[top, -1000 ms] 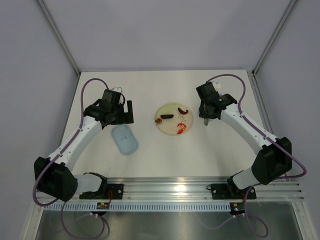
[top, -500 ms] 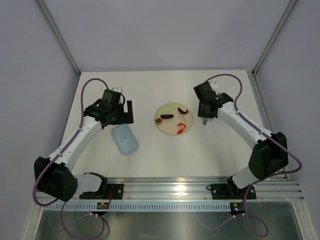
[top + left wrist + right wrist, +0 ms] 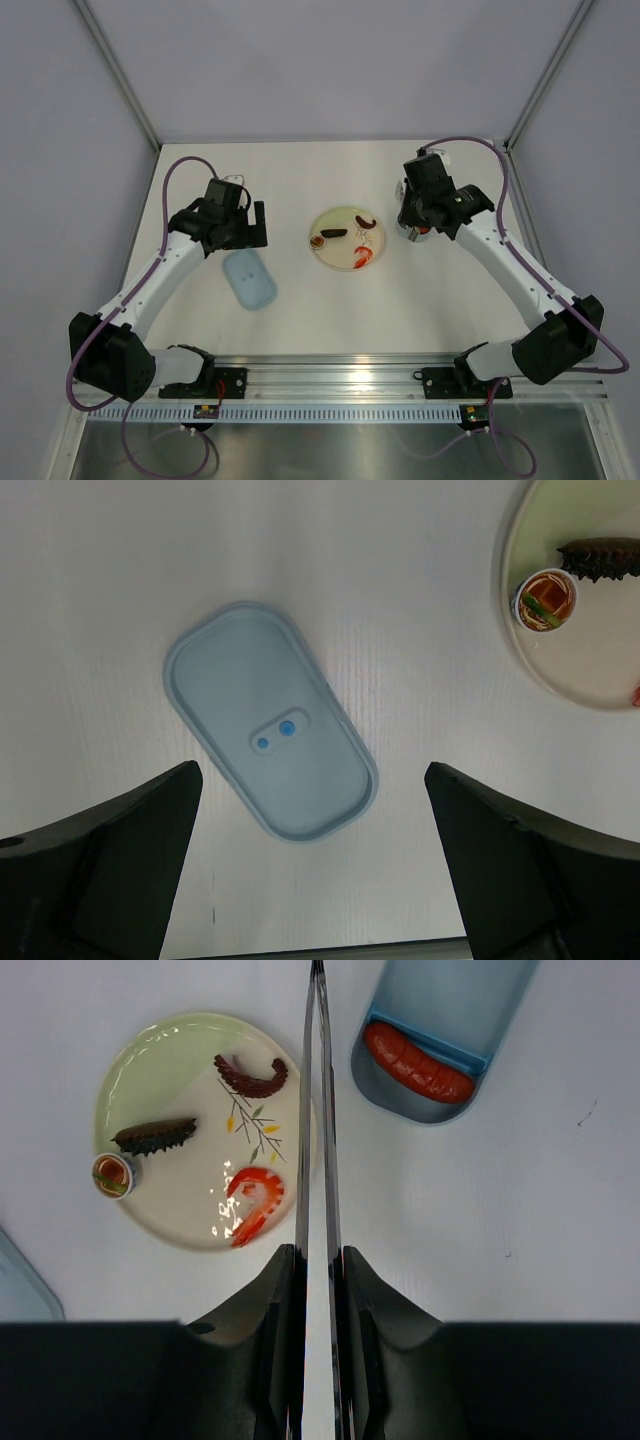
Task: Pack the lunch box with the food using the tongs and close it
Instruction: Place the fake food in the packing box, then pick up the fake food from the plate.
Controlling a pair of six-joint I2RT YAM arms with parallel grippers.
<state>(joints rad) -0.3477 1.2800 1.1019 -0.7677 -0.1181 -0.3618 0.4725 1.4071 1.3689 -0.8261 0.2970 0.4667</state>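
Note:
My right gripper [image 3: 318,1255] is shut on the slim metal tongs [image 3: 317,1110], whose arms are squeezed together and reach between the plate and the lunch box. The pale-blue lunch box [image 3: 440,1000] lies open to the right of the tongs, with a red sausage [image 3: 418,1063] inside it. In the top view it is mostly hidden under my right gripper [image 3: 413,232]. More food lies on the plate: a red shrimp [image 3: 252,1200], a dark brown piece [image 3: 155,1136], a dark red curled piece [image 3: 250,1075] and a small round cup [image 3: 112,1175]. The blue lid [image 3: 270,735] lies flat beneath my open left gripper [image 3: 310,880], apart from it.
The round pale-yellow plate [image 3: 336,214] sits mid-table between both arms. The lid [image 3: 249,279] lies left of it, nearer the front. The table's back edge and frame posts stand behind, and a metal rail runs along the front.
My right wrist has shifted slightly right and toward the back with the tongs, and its elbow has swung outward. The left arm and the lid have not moved.

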